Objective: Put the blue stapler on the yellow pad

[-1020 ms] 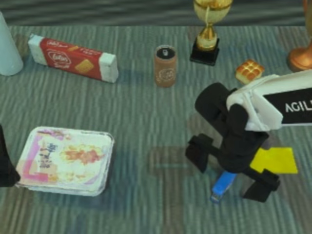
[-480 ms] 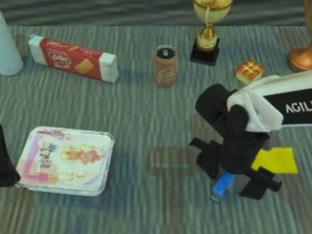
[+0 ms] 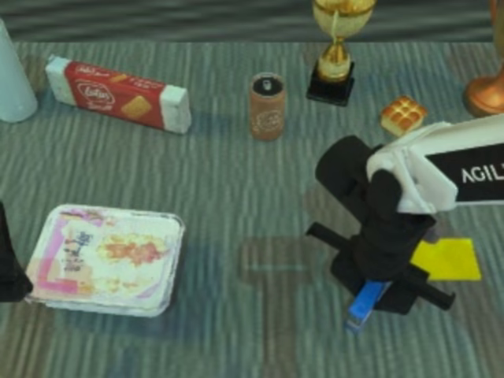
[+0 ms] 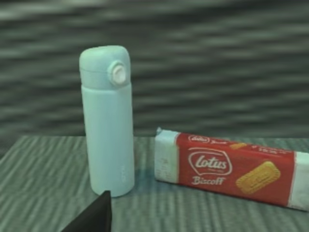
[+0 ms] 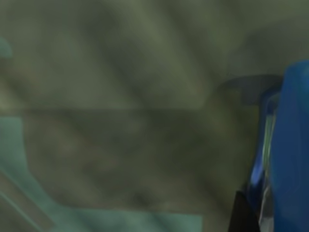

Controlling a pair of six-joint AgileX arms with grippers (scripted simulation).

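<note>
And there it goes: the right gripper (image 3: 376, 285) has pulled its fingers in from a wide spread a second ago to a tight pinch across the blue stapler (image 3: 362, 307). The stapler lies near the front edge of the tabletop (image 3: 236, 205), right of centre, its free end poking out toward the front from under the gripper. In the right wrist view blue fills one edge with a sliver of metal showing, so the grasp looks made, though whether it has left the surface I can't tell. Just beside it, to the right and slightly farther back, the yellow pad (image 3: 449, 260) sits bare and partly hidden by the arm. Short carry from here, I'd judge: lift, shift right, set down. At the far left edge the left arm's gripper (image 3: 9, 268) sits parked by the food tray (image 3: 106, 258); open or closed, I can't tell. Farther back stand the brown can (image 3: 267, 106), biscuit pack (image 3: 118, 93), trophy (image 3: 337, 47) and bottle (image 4: 107, 121).
</note>
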